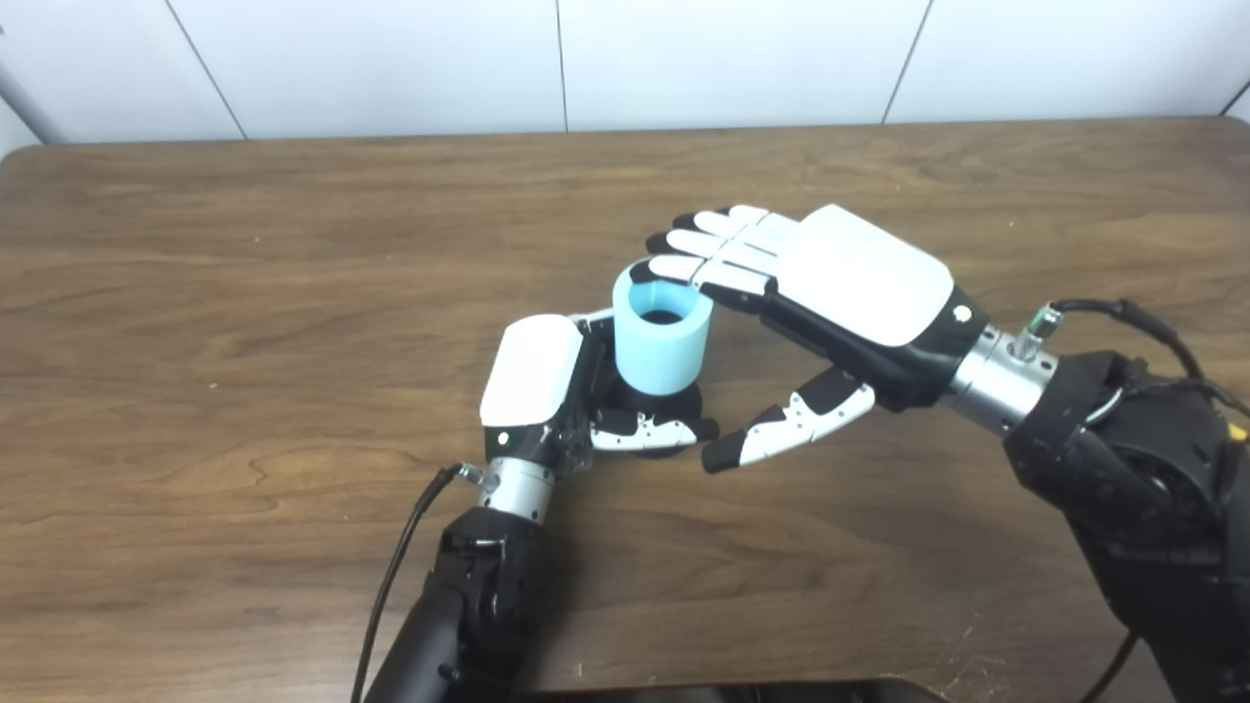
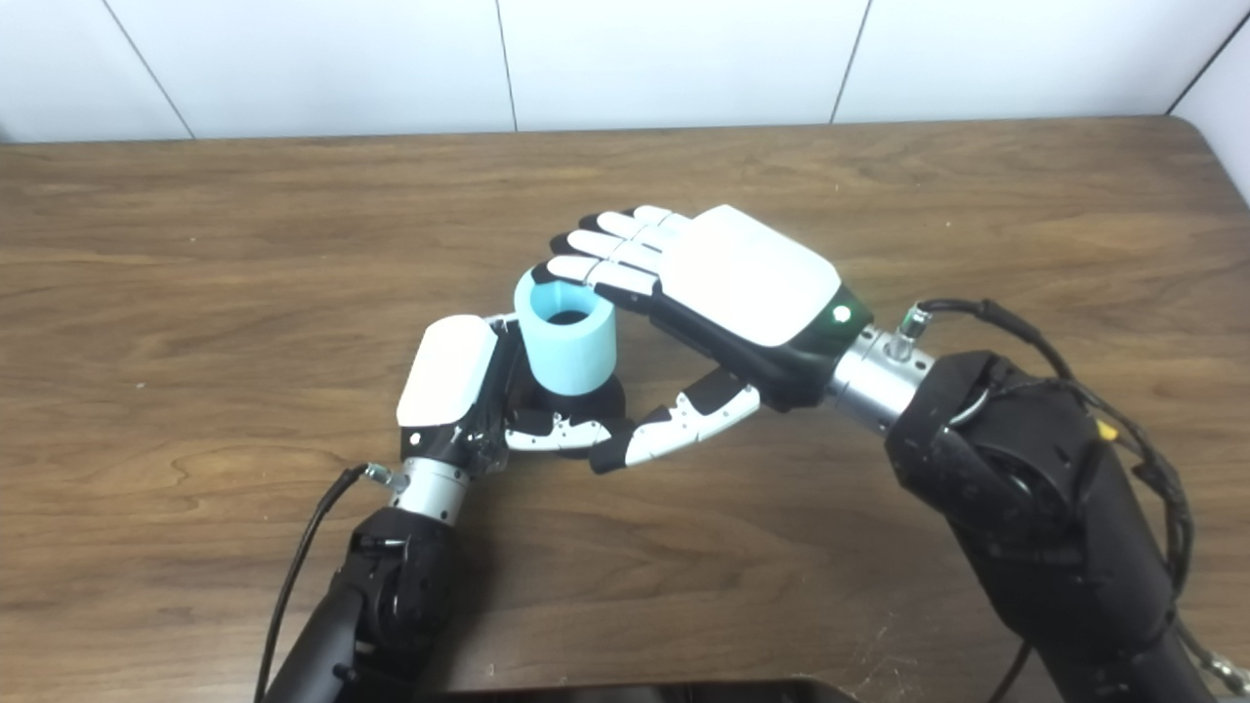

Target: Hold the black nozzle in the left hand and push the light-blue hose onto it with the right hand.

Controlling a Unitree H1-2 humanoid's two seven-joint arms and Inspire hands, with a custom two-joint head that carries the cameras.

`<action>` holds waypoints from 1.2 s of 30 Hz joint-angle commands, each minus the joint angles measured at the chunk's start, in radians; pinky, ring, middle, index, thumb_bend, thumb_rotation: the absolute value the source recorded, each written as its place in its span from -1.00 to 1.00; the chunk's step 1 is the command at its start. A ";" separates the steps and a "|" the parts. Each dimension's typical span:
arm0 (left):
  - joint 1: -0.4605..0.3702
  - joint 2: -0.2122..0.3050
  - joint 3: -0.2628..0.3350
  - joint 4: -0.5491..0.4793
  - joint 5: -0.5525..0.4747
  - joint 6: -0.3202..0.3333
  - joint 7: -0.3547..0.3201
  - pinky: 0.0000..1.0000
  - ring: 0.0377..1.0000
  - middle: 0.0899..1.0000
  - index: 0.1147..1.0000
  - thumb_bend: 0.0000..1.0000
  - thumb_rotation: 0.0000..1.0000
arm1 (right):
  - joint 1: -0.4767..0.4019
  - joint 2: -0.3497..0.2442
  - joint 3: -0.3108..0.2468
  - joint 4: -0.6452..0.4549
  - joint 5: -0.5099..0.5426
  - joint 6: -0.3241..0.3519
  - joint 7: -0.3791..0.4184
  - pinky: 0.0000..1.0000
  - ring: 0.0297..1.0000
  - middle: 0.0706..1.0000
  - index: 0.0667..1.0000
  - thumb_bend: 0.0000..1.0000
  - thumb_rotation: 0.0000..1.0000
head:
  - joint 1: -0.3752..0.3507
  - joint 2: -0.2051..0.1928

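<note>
Matt light-blue hose (image 1: 662,342); wood-grain table (image 1: 244,293)

I can read no text, label, brand name or number anywhere here. My own hands carry plain white shells with no lettering on them, and nothing is printed on the things I work with or on the wood beneath them.

Brown wooden table (image 1: 244,293) — black nozzle (image 1: 674,402) on it.
</note>
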 commanded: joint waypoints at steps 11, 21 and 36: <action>0.012 0.013 -0.008 0.032 0.010 0.028 -0.041 0.27 0.09 -0.25 -0.13 0.05 -1.00 | -0.018 0.043 -0.043 -0.015 0.012 -0.038 -0.070 0.78 0.91 0.91 0.79 0.07 0.66 | 0.003 -0.001; 0.014 0.011 -0.011 0.031 0.016 0.036 -0.045 0.30 0.11 -0.25 -0.13 0.05 -1.00 | -0.017 0.044 -0.067 -0.031 0.012 -0.053 -0.087 0.76 0.88 0.91 0.81 0.05 0.67 | 0.003 -0.001; 0.014 0.015 -0.009 0.030 0.015 0.037 -0.049 0.31 0.12 -0.23 -0.13 0.05 -1.00 | 0.047 0.041 -0.028 -0.033 0.005 -0.075 -0.056 0.69 0.83 0.83 0.74 0.10 0.66 | 0.004 0.005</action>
